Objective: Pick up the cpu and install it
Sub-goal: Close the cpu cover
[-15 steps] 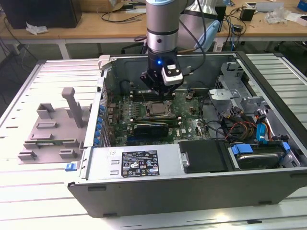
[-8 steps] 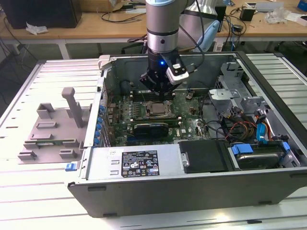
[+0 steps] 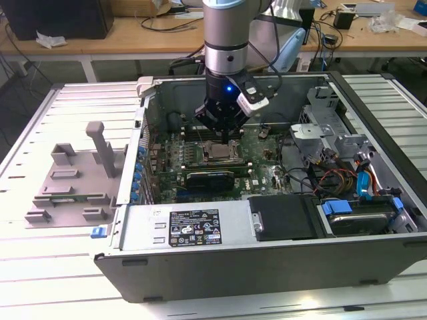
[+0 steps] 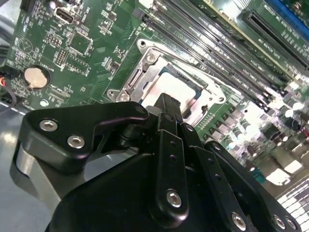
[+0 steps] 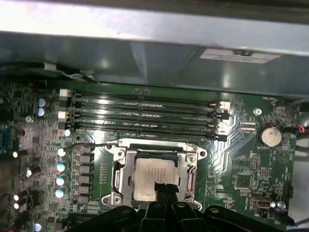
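Seemingly the placing is done: the cpu (image 3: 220,153) is lying flat inside the socket frame (image 5: 120,162) on the motherboard (image 3: 260,160), just above the middle of the exterior view, though I cannot tell whether that frame is latched. The gripper (image 3: 223,137) is hanging right over the chip with its jaws together and nothing between them, its tip touching or barely clearing the lid. In both wrist views the cpu (image 4: 177,88) (image 5: 147,175) is showing a square, pale silver top, sitting level.
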### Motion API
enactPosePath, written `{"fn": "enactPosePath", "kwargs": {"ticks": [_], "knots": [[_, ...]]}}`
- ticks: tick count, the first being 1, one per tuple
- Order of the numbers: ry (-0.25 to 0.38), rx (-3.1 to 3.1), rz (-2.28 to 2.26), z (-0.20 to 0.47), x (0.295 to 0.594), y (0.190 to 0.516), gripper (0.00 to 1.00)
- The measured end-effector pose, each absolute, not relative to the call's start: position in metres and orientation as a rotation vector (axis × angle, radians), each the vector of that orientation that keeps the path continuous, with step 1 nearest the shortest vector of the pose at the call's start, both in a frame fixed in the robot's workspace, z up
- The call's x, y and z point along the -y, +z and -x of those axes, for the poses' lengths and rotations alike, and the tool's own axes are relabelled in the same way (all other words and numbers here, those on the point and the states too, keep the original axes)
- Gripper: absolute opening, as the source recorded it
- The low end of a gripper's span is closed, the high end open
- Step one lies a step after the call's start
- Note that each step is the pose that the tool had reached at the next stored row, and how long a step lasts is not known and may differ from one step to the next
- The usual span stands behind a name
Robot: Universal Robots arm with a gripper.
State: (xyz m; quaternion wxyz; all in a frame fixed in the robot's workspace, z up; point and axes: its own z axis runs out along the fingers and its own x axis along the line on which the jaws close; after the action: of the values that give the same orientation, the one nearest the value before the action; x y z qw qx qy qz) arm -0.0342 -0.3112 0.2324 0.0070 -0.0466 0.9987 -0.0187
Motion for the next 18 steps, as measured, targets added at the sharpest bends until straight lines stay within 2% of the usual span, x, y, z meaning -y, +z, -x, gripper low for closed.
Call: {"fn": "enactPosePath", "kwargs": {"ticks": [18], "knots": [[-0.047, -3.123, 0.145, 0.052, 0.314, 0.221, 0.11]]}}
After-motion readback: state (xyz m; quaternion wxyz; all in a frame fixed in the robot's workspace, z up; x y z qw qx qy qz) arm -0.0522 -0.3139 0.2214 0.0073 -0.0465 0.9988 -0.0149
